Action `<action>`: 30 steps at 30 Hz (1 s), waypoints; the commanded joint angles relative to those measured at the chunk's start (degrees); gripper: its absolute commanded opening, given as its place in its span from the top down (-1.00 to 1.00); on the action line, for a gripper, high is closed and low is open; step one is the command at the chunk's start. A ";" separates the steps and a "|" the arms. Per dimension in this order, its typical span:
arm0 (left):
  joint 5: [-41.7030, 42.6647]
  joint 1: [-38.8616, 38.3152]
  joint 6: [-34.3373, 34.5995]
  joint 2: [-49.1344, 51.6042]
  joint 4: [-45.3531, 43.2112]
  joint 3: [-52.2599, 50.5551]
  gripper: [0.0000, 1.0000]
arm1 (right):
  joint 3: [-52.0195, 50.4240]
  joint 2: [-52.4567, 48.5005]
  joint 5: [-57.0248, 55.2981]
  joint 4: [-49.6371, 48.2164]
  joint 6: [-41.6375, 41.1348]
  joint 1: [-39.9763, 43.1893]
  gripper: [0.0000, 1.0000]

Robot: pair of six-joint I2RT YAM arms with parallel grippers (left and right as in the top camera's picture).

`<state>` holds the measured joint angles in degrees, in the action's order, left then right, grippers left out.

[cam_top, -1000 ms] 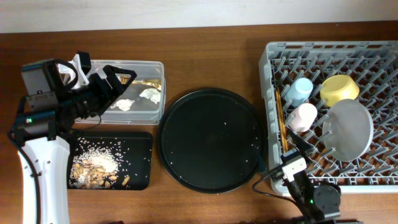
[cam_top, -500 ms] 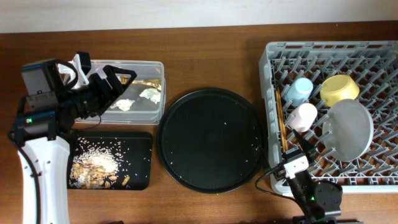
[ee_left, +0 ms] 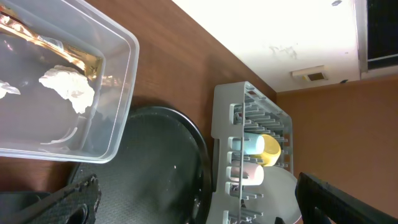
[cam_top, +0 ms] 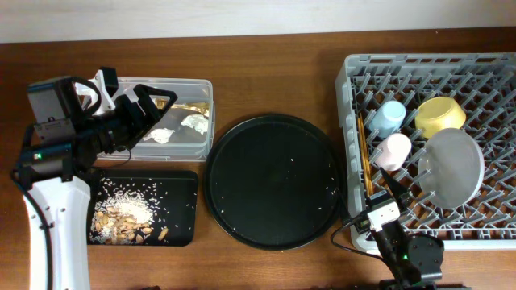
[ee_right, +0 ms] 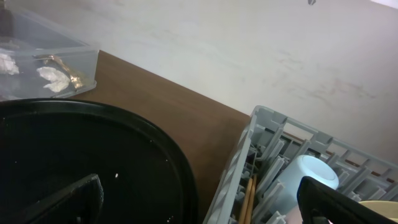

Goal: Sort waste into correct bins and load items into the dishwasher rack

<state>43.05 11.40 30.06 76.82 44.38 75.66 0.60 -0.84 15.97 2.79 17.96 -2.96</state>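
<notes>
The clear tub (cam_top: 161, 81) holds a gold foil wrapper (cam_top: 190, 106) and white tissue wads (cam_top: 194, 122). Below it, the black rectangular tray (cam_top: 182, 200) carries beige scraps and rice crumbs (cam_top: 121, 216). My left gripper (cam_top: 129, 95) hovers open over the tub's left half, with nothing between its fingers (ee_left: 76, 200). In the grey rack (cam_top: 345, 121) sit a blue cup (cam_top: 389, 117), a pink cup (cam_top: 395, 151), a yellow bowl (cam_top: 440, 115), a pale plate (cam_top: 454, 167) and chopsticks (cam_top: 364, 157). My right gripper (cam_top: 393, 187) is open and empty at the rack's front left corner.
A large round black tray (cam_top: 274, 181) with a few white crumbs lies between the bins and the rack. Brown tabletop runs behind it up to a pale wall. The left arm's white link (cam_top: 56, 234) lies along the table's left edge.
</notes>
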 commanded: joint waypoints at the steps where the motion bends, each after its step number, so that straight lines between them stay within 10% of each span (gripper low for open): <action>1: 0.44 0.28 0.28 -0.02 -0.13 0.42 -0.99 | -0.28 0.59 -0.09 0.42 -0.22 0.46 -0.97; 18: 0.42 0.17 0.28 -1.18 -0.13 0.39 -0.99 | -0.28 0.59 -0.09 0.42 -0.24 0.46 -0.97; 30: 0.42 -1.33 -0.20 -21.24 0.22 0.31 -0.99 | -0.28 0.59 -0.09 0.39 -0.22 0.46 -0.97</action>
<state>43.07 11.25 30.06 61.19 44.34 75.66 0.60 -0.84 15.97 2.79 18.00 -2.96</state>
